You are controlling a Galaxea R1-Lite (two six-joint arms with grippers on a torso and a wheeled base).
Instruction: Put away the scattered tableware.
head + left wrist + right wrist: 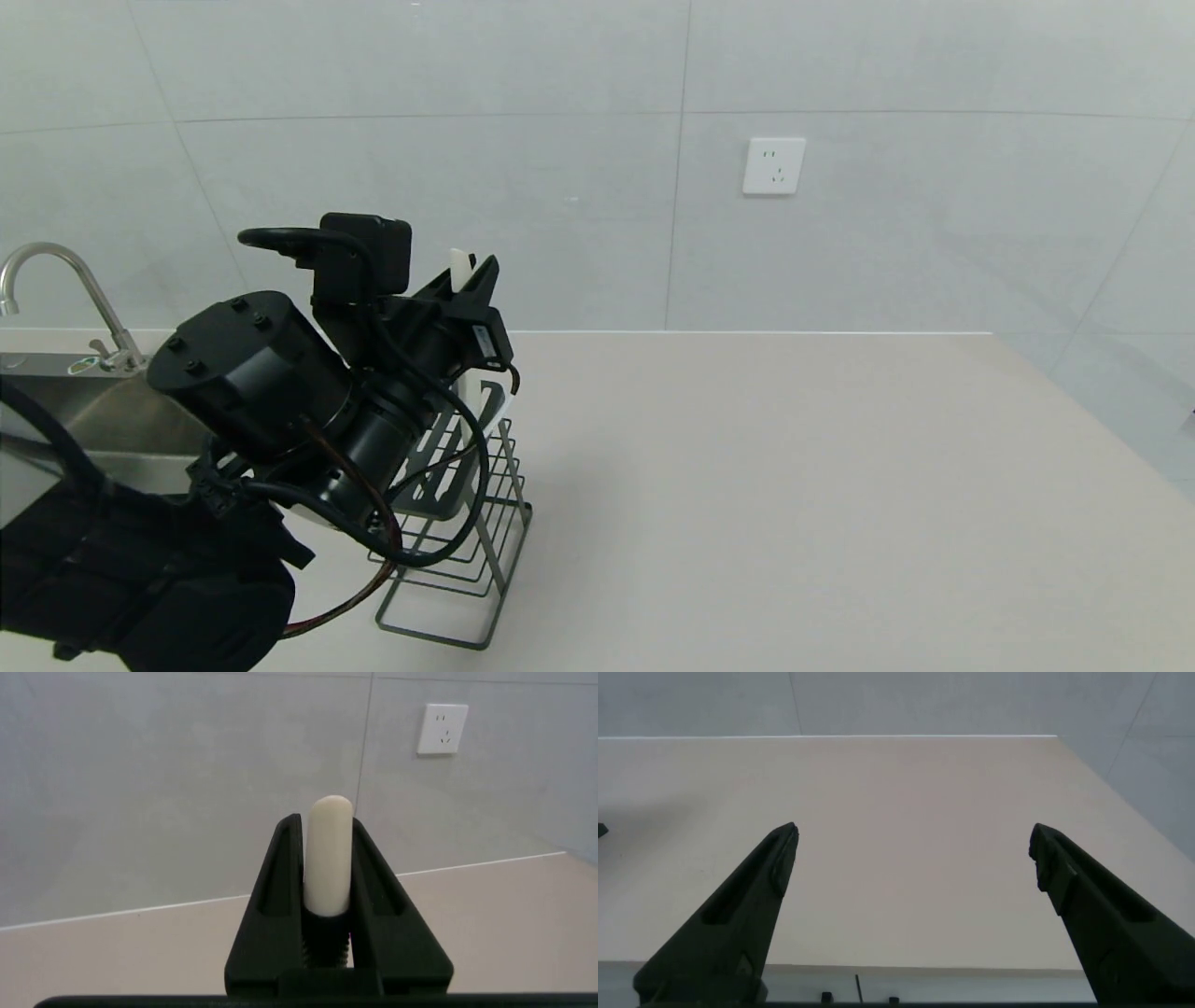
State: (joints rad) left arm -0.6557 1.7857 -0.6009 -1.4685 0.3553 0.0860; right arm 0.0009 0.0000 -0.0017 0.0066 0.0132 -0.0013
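The left jaws are closed tightly on a cream piece [330,859] of tableware. Its rounded end stands out beyond the jaw tips, and the rest is hidden, so I cannot tell what kind of piece it is. Below these jaws and a little nearer to the robot stands a wire rack [485,560] on the worktop [794,485]. The rack seems to hold some grey and pale things already, but the arm covers most of them. The right jaws are wide open and hold nothing, with only bare worktop under and ahead of them. I judge that the task is well along, since no loose tableware lies on the worktop that is in view. What is left is to lower the cream piece into the rack and release it.
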